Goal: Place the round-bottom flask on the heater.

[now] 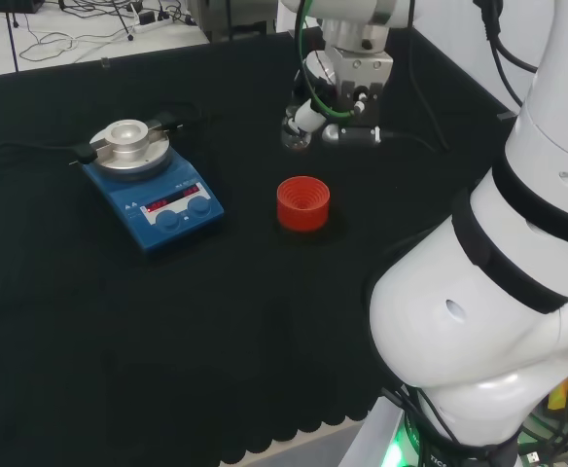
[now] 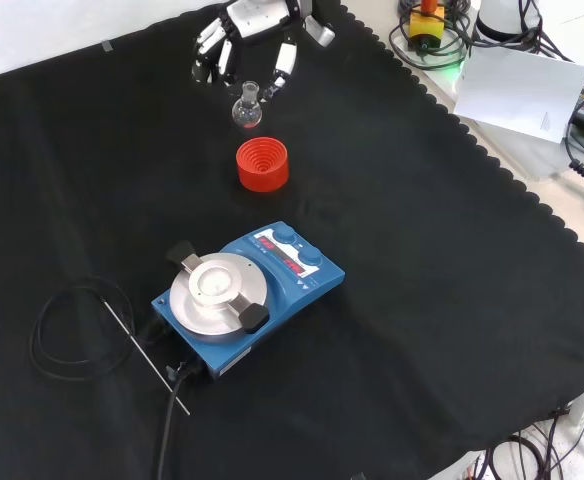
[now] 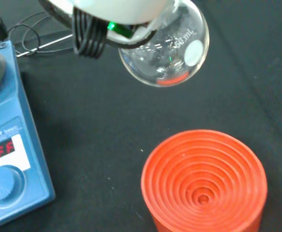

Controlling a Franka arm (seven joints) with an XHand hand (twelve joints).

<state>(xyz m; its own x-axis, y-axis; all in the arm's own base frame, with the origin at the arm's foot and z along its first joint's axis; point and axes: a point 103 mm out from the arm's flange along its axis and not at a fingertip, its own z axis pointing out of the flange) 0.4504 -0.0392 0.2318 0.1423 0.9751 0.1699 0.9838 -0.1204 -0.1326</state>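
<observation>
a: robot hand point(image 2: 247, 45) first — what has it got?

b: its fingers point(image 2: 283, 66) curl down around the neck of the round-bottom flask point(image 2: 247, 110), which hangs upright, clear of the cloth. in the wrist view the flask's bulb point(image 3: 164, 50) sits just under the palm.

a: biggest thing on the desk point(image 2: 452, 300)?

b: the blue heater point(image 2: 247, 296), with a round metal top plate point(image 2: 217, 288) and two knobs. in the front view it sits well below the flask, nearer the camera.

a: and between them?

b: a red ribbed stand point(image 2: 263, 164), just below the flask in the front view. the flask hangs beside it, not over it.

a: anything smaller?

b: a black cable point(image 2: 67, 325) coiled left of the heater in the front view, with a thin metal rod point(image 2: 147, 357) lying by it.
</observation>
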